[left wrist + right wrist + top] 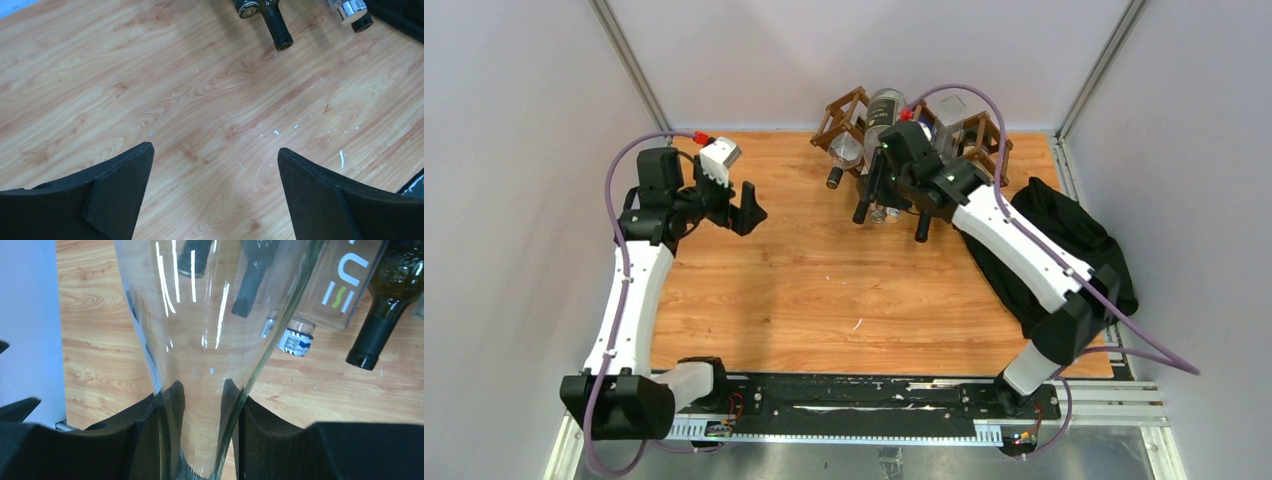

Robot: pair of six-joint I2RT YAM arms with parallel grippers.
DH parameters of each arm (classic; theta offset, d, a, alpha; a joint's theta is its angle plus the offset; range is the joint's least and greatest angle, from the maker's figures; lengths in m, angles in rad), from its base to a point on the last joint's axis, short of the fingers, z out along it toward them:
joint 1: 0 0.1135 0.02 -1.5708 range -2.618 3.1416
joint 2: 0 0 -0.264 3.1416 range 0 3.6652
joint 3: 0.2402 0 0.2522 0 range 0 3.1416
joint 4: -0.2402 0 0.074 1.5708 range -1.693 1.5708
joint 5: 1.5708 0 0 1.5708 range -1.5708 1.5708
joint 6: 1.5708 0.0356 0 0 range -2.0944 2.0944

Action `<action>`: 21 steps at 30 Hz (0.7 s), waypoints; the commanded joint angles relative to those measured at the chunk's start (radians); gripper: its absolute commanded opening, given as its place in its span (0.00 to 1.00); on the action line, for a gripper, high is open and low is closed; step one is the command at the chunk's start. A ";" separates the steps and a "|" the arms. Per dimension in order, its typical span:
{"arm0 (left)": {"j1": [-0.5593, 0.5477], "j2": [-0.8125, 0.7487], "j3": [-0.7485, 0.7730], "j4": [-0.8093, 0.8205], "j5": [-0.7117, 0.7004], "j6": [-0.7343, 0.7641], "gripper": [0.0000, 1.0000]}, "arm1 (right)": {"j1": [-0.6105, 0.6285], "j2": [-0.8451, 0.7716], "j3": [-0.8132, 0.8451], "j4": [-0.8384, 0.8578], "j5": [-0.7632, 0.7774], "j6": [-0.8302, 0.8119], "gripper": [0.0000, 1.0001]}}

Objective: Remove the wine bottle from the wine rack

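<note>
One wine bottle (215, 315), clear glass, clamped by its neck.
Left gripper (215, 155) spread wide, empty, over wooden table (824, 290); farther back, right gripper (205, 400) closed tight on the bottle neck, dark bottle (385, 315) beside; wine rack (827, 128) at far table edge.

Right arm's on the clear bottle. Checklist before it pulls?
1. Right gripper shut on clear bottle at its neck: ok.
2. Both fingers touching glass: ok.
3. Bottle free of wine rack: cannot tell, the arm hides it.
4. Dark bottle beside it apart from the grip: ok.
5. Left gripper open, away from rack: ok.
</note>
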 commanded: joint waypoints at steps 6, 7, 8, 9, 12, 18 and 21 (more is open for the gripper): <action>-0.089 -0.035 0.049 -0.009 0.047 0.157 1.00 | 0.037 -0.233 -0.104 0.166 -0.096 -0.086 0.00; -0.093 -0.056 0.041 -0.010 0.072 0.184 1.00 | 0.042 -0.246 -0.111 0.158 -0.124 -0.097 0.00; -0.096 -0.081 0.030 -0.010 0.087 0.218 1.00 | 0.048 -0.256 -0.115 0.149 -0.162 -0.110 0.00; -0.101 -0.110 0.019 -0.008 0.098 0.253 1.00 | 0.055 -0.260 -0.115 0.135 -0.192 -0.123 0.00; -0.122 -0.198 -0.024 -0.009 0.101 0.358 1.00 | 0.086 -0.267 -0.099 0.084 -0.280 -0.169 0.00; -0.168 -0.347 -0.112 -0.008 0.042 0.720 1.00 | 0.187 -0.226 -0.047 0.006 -0.345 -0.232 0.00; -0.178 -0.384 -0.123 -0.008 0.052 0.815 1.00 | 0.234 -0.191 -0.025 -0.010 -0.369 -0.244 0.00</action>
